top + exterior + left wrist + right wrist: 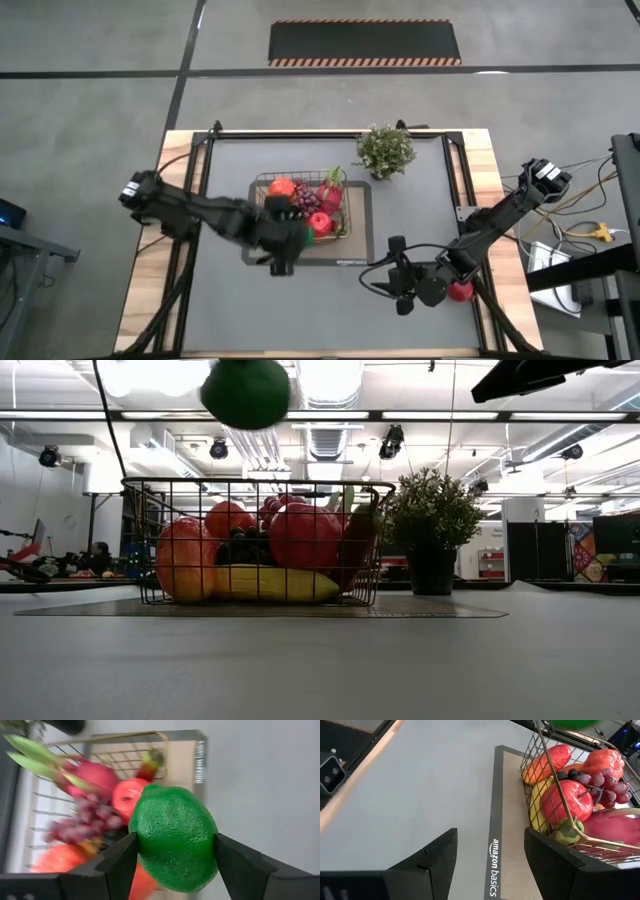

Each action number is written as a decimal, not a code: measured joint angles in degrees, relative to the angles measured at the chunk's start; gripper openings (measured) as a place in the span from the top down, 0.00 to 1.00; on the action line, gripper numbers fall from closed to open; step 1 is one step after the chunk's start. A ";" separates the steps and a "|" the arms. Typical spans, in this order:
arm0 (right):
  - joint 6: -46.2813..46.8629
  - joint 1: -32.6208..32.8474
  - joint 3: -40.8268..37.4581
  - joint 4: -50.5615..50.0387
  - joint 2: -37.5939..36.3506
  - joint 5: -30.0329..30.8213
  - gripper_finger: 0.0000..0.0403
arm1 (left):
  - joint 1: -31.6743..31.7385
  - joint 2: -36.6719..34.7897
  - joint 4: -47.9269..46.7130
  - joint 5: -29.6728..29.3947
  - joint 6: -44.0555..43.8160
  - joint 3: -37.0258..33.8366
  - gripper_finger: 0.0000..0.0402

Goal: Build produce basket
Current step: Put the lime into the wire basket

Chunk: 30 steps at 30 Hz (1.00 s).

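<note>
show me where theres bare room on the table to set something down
Free: the grey table along the near edge, and the strip between the mat and the plant. Crowded: the basket, full of produce; the left gripper holds a lime over it. The right gripper sits open near-right.

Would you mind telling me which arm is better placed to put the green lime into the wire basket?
The left: its gripper already holds the round green lime above the dark wire basket; the right gripper is empty.

Wire basket (262,181) w/ fruit; green lime (173,837) held above it.
</note>
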 joint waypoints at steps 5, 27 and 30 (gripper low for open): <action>0.73 -0.02 0.00 -0.01 0.00 0.04 0.47 | 6.24 0.11 -0.26 4.68 12.51 -0.16 0.43; 2.52 -0.01 0.00 0.01 0.00 0.04 0.47 | 15.58 0.15 3.48 9.89 25.81 -12.92 0.43; 3.25 -0.02 0.00 0.01 0.00 0.04 0.47 | 15.57 0.15 3.91 9.68 25.83 -13.79 0.43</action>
